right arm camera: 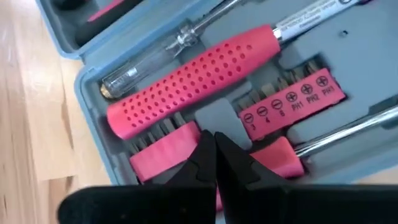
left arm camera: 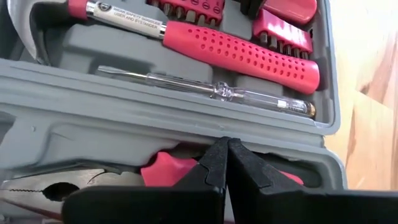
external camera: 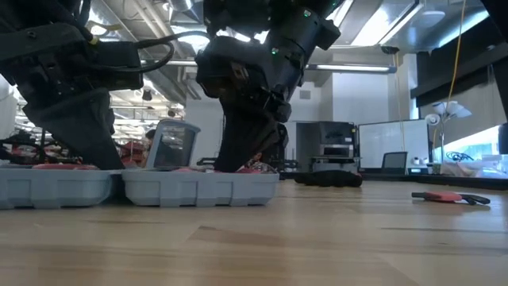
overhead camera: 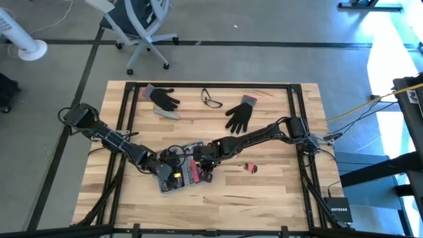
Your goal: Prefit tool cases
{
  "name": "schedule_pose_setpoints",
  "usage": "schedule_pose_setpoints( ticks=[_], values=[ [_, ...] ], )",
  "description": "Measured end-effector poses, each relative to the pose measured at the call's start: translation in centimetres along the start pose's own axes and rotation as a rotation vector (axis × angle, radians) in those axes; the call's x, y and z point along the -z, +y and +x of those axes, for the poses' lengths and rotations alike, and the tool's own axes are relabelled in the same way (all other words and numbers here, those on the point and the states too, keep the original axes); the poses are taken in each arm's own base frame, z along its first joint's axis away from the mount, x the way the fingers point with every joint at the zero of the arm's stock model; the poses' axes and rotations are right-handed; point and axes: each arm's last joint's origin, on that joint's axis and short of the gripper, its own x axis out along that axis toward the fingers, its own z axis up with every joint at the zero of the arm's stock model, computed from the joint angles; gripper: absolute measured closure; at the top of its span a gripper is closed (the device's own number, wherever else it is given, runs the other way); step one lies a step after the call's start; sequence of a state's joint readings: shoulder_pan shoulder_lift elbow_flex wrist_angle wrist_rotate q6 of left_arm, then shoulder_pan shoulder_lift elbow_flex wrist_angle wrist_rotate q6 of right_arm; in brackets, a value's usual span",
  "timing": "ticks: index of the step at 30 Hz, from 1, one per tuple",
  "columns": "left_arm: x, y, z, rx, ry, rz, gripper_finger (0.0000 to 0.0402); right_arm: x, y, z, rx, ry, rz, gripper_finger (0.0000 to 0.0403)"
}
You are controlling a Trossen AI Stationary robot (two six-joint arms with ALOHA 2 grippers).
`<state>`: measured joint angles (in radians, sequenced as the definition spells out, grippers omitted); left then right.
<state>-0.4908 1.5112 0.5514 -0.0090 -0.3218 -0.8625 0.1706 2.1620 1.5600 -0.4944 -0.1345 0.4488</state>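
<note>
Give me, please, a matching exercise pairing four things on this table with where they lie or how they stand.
Things:
1. tool case
2. safety glasses
3. small red tool
4. left gripper

Places or states:
A. alone on bare wood, on the right arm's side of the case
B. shut, over the case
C. open under both grippers
D. between two black gloves

Pairs: 1-C, 2-D, 3-A, 4-B

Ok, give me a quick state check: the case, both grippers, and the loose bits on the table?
tool case: open, lying flat, tools seated inside
hammer: in its recess
clear-handled screwdriver: in its slot
left gripper: fingers shut, over the case
right gripper: fingers shut, over the bit holders
gloves: lying loose at the far side
glasses: between the gloves
</note>
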Motion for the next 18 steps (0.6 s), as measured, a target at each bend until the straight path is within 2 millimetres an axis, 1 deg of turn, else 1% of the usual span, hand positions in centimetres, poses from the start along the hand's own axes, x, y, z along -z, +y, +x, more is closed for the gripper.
schedule_pose_setpoints(
  ticks=[2,6,8,10,14,16,18],
  values=[
    [0.0,0.0,0.0,0.001,0.0,-0.013,0.0402,-0.3,-0.3,-0.1,0.013,-0.019,0.004,0.0403],
    [0.0,0.0,0.0,0.002,-0.005,-0.015,0.0402,-1.5,-0.8,-1.8,0.01,-0.074,-0.006,0.0403],
    [0.0,0.0,0.0,0.004,-0.006,-0.015,0.0402,-1.8,-1.1,-2.3,0.02,-0.073,-0.001,0.0403],
    [-0.1,-0.1,0.0,0.004,-0.007,-0.014,0.0402,-1.9,-1.3,-2.3,-0.009,-0.054,0.005,0.0403],
    [-0.1,-0.1,0.0,0.006,-0.009,-0.016,0.0402,-1.5,-0.1,-2.3,-0.068,-0.034,-0.019,0.0403],
    [-0.1,-0.1,0.0,0.01,-0.012,-0.018,0.0402,-1.0,0.6,-2.1,-0.075,-0.011,-0.031,0.0403],
    [-0.1,-0.1,0.0,0.011,-0.014,-0.018,0.0402,-0.8,0.8,-1.9,-0.063,-0.01,-0.034,0.0403]
  ],
)
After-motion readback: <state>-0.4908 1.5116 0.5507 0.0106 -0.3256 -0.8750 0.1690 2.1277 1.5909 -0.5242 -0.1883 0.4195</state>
